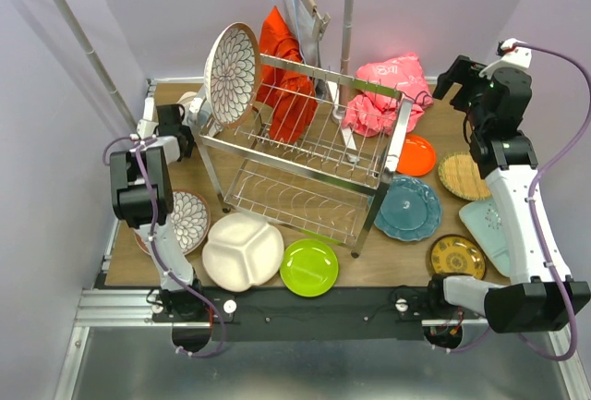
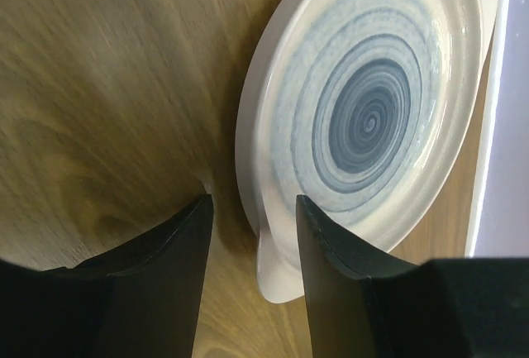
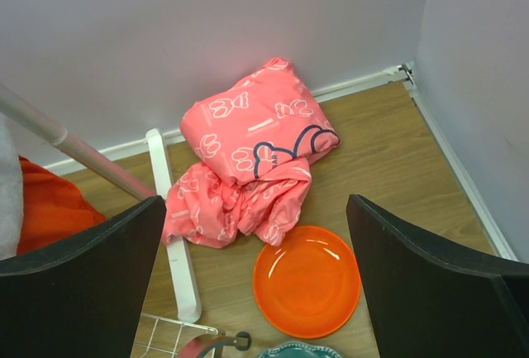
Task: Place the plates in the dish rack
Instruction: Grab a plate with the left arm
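The steel dish rack (image 1: 314,155) stands mid-table with a white-and-dark floral plate (image 1: 231,72) upright at its left end. My left gripper (image 2: 252,202) is low at the back left (image 1: 187,115), open. Its fingers straddle the rim tab of a white plate with blue-grey rings (image 2: 364,110) that lies on the wood, with a gap still showing beside the tab. My right gripper (image 3: 254,201) hangs open and empty above the orange plate (image 3: 307,279). More plates lie flat: floral (image 1: 189,220), white divided (image 1: 242,250), lime green (image 1: 309,267), teal (image 1: 407,207).
A pink cloth (image 3: 248,168) lies and a red cloth (image 1: 282,67) hangs behind the rack. The white clothes rail (image 1: 88,49) crosses the back, its foot (image 3: 173,242) beside the rack corner. Yellow (image 1: 462,175), dark patterned (image 1: 456,256) and pale aqua (image 1: 485,224) plates sit at right.
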`<state>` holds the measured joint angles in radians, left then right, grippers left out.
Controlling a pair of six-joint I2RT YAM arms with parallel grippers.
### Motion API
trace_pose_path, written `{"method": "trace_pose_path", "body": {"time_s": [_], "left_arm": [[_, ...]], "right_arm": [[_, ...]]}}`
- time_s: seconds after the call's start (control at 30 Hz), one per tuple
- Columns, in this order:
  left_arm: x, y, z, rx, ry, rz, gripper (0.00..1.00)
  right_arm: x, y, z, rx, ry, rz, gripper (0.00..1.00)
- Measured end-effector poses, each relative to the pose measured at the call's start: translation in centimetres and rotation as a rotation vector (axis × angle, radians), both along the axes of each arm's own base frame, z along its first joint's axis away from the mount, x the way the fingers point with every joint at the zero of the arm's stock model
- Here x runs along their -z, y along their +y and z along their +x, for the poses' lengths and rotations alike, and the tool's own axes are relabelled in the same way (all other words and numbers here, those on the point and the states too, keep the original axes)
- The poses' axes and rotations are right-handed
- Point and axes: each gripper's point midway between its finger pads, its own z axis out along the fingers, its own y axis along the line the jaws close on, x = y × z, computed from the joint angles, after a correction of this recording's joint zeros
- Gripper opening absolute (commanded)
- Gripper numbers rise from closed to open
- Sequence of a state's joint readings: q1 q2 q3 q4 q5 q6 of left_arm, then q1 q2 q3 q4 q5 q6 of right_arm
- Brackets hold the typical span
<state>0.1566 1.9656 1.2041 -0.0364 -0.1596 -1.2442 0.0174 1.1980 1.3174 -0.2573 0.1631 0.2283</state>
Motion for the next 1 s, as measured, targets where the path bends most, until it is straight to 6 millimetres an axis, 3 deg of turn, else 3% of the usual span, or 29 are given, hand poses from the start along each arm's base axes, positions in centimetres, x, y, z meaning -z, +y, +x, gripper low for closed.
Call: {"method": "trace_pose_path", "body": {"time_s": [0.3, 0.47, 0.57, 0.6, 0.7, 1.0], "left_arm": [[0.4, 0.5, 1.1, -0.045, 0.028, -0.034, 0.38], [0.7, 0.6, 1.1, -0.068, 0.067, -0.054, 0.35], [0.8, 0.6, 1.0, -0.078, 0.073, -0.059, 0.24], [0.8, 0.6, 0.9, -0.079, 0.077, -0.06, 0.13], [0.9, 0.8, 0.8, -0.089, 0.079, -0.064, 0.0], [0.0, 1.4, 0.3, -0.022, 0.09, 0.003, 0.0]], "right_arm": [[0.0, -0.2, 0.0, 0.007, -0.001, 0.0, 1.0], [-0.1, -0.2, 0.0, 0.008, -0.002, 0.006, 1.0], [-0.1, -0.2, 0.0, 0.008, -0.002, 0.007, 1.0], [-0.1, -0.2, 0.0, 0.007, -0.002, 0.007, 1.0], [-0.1, -0.2, 0.0, 0.007, -0.003, 0.007, 1.0], [-0.2, -1.2, -0.1, 0.032, -0.005, 0.007, 1.0]]}}
